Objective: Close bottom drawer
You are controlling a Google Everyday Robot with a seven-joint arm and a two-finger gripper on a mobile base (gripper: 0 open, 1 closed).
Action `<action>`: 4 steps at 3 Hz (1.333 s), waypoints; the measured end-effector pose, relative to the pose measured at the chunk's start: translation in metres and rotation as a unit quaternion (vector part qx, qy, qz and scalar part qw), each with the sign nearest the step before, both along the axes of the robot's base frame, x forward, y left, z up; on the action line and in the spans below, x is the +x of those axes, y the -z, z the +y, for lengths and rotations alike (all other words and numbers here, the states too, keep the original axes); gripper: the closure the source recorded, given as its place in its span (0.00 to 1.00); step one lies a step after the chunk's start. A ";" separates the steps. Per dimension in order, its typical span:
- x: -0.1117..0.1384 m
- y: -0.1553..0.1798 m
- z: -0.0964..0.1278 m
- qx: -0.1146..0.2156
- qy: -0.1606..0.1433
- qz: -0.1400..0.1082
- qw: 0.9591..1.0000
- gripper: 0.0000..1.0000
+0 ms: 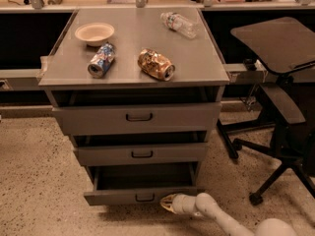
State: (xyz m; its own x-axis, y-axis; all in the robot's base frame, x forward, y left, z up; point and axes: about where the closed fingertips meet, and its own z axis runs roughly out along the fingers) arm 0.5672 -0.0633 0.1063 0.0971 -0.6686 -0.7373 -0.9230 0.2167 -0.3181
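The bottom drawer is the lowest and narrowest grey front of the cabinet, with a small black centre handle. It stands pulled out, and its deep, dark tray shows behind the front. My gripper is at the end of a white arm coming from the bottom right. It sits low at the right part of the drawer front, just right of the handle, touching or nearly touching the front.
The mid drawer and top drawer sit above. On the cabinet top are a bowl, two crushed cans and a plastic bottle. An office chair stands close on the right.
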 end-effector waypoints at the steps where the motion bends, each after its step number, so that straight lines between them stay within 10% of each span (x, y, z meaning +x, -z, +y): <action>1: 0.005 0.000 0.001 -0.007 0.002 -0.004 1.000 0.19; 2: 0.002 0.000 0.001 -0.012 0.004 -0.007 1.000 0.00; 4: -0.003 0.003 0.003 -0.005 0.007 -0.002 1.000 0.27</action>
